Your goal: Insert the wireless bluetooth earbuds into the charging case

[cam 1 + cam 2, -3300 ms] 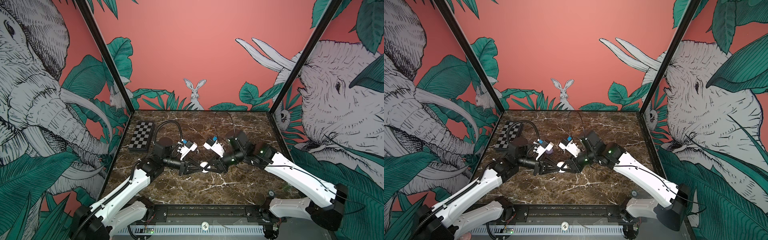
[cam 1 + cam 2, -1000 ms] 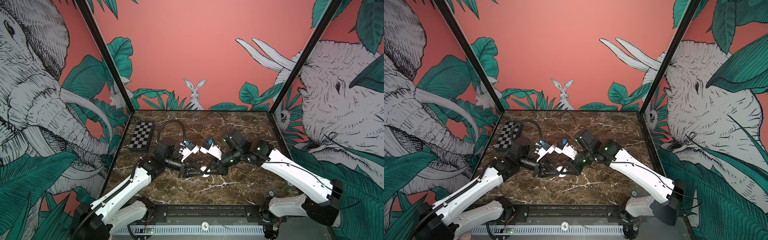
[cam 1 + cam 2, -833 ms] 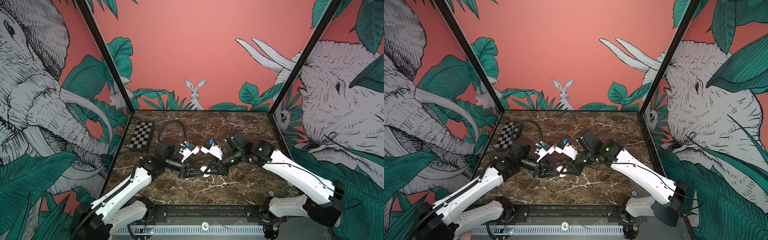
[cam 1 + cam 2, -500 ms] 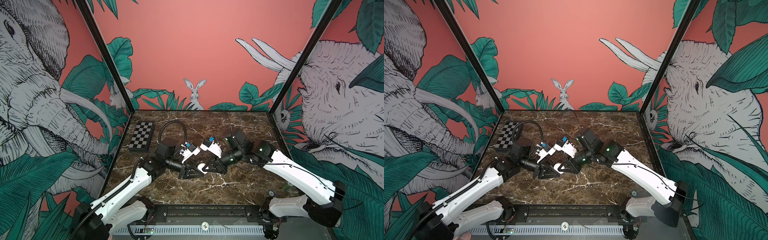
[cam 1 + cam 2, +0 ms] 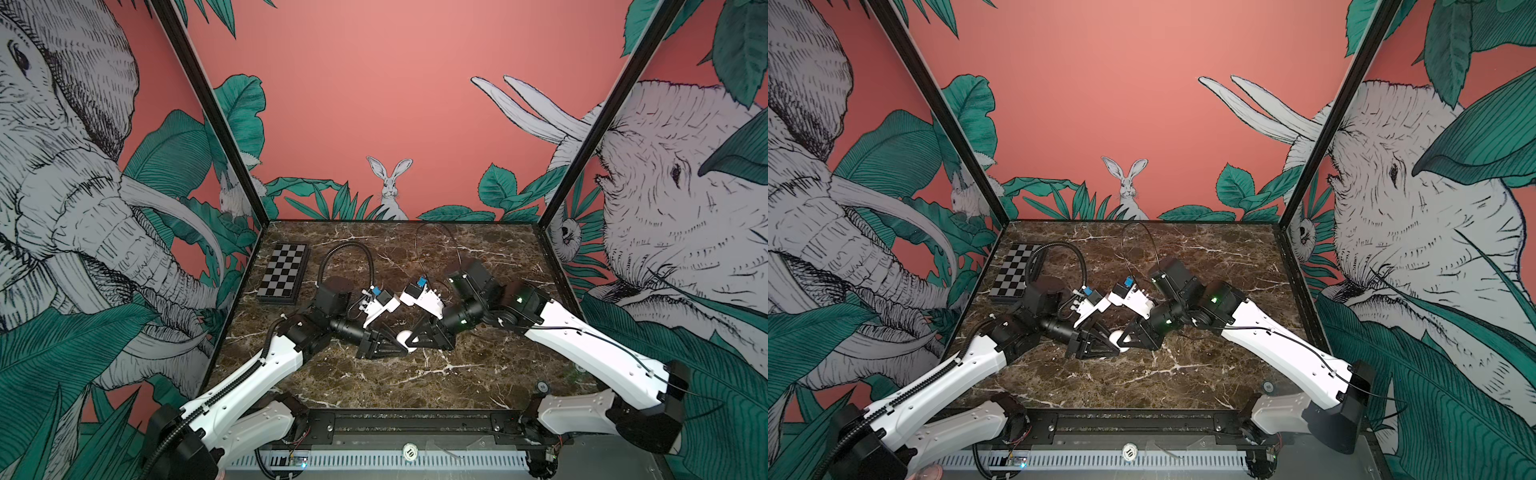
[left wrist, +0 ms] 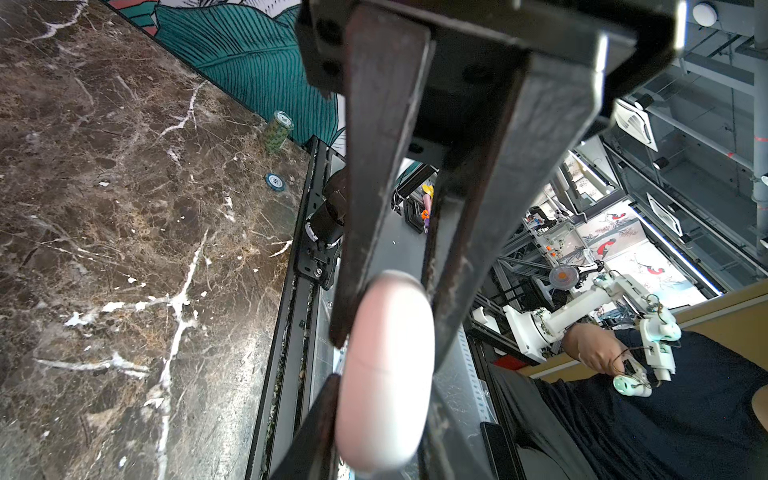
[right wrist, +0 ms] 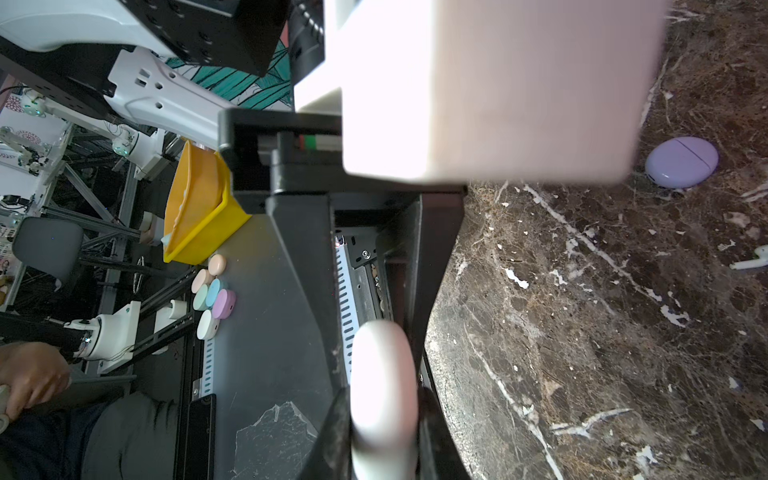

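White charging case [image 5: 403, 335], held over the middle of the marble table [image 5: 415, 386] and clamped from opposite sides. The left gripper [image 5: 394, 347] is closed on one end and the right gripper [image 5: 417, 337] on the other, so that in both top views part of the case is covered by their dark fingers. A seam is seen across the case in the left wrist view.

One white earbud [image 7: 748, 259] is seen lying on the marble near a closed lilac case [image 7: 681, 162]; their place relative to the table's edges cannot be told. Much of the right wrist view is blocked by a blurred white block [image 7: 490, 83].

A chequered board [image 5: 283, 272] is placed at the far left corner. A stack of poker chips [image 6: 279, 132] and a single blue chip [image 6: 275, 181] are found near the front right corner.
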Motion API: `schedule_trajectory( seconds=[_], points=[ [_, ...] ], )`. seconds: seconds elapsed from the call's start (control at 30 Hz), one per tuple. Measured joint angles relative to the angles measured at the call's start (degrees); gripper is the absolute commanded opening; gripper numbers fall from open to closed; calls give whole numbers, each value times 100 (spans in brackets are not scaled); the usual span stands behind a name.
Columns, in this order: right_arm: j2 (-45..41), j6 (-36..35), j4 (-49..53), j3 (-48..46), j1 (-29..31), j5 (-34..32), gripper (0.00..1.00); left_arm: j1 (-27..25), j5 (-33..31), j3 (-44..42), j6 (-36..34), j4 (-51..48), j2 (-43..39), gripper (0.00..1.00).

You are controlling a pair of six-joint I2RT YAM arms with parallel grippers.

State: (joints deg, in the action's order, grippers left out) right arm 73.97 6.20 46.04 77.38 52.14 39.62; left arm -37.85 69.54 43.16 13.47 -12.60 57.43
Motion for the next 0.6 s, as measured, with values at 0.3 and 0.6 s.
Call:
schedule_trajectory(
  seconds=[0.3,0.6],
  points=[
    [28,22,-11,0,48,9,0,0,-2,31,-11,-50,33,22],
    [46,50,-11,0,57,2,17,0,4,31,-24,-61,33,0]
  ],
)
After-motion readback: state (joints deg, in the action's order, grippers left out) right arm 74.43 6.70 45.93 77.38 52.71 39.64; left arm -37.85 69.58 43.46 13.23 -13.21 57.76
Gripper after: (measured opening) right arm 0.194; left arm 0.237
